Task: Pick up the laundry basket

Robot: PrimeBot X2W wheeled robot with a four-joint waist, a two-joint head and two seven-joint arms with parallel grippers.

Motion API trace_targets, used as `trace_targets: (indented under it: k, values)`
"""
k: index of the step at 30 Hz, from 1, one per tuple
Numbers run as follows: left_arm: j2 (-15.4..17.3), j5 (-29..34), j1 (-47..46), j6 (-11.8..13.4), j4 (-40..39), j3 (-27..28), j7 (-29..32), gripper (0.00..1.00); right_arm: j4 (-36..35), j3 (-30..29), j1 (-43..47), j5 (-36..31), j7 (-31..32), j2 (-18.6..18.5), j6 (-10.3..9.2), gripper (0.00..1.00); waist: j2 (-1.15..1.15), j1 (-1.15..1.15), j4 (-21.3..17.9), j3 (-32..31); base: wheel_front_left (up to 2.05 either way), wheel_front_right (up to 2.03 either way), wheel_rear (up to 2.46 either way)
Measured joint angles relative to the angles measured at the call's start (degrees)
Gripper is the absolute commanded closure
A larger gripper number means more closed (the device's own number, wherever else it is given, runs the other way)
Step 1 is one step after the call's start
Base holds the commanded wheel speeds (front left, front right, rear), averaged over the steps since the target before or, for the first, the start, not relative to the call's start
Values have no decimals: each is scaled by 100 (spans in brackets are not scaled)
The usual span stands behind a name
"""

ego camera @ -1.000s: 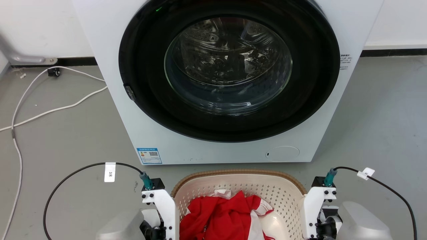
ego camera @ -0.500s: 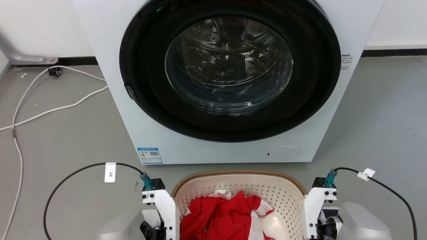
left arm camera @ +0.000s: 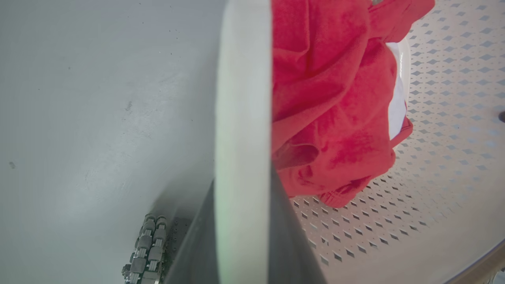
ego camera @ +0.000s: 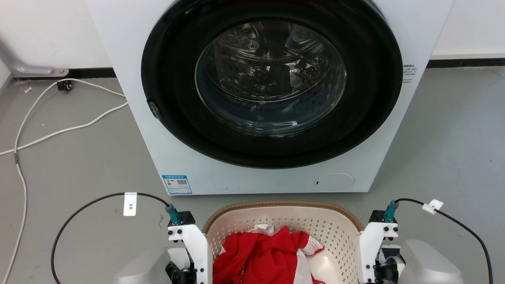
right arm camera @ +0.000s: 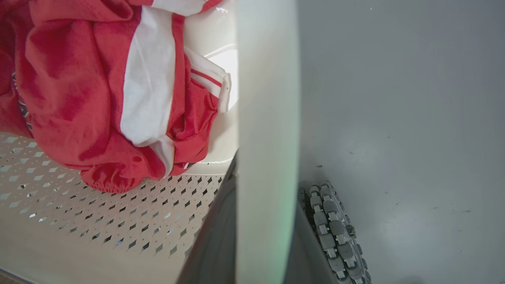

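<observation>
- Cream plastic with a brown woven-look rim, the laundry basket lay at the bottom of the head view. It was just in front of the washing machine and sat between the left gripper and the right gripper. A red garment was heaped inside. Whether the basket rested on the grey floor could not be told. Raised unevenly, it would likely tilt. Swung forward, its rim could knock the machine's front.
- In the left wrist view, two dark fingers lay tight against either face of the basket's white left handle, so that claw looked clamped on it. The handle looked smooth, and I judged it might slide out between the fingers under load. A roller wheel stood on the floor below, and a dropped basket could land on it.
- In the right wrist view, the fingers likewise sandwiched the right handle, which looked clamped, as far as could be told. The garment lay loose near that wall, and a jerk could toss it over the rim.
</observation>
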Motion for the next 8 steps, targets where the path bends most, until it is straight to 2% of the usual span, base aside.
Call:
trace_targets:
  k: [8]
  values:
    - [14,-32,0,0,-13,-30,-14,100,0,23,2,44,0,0,0,100,0,0,-2,10,0,0,0]
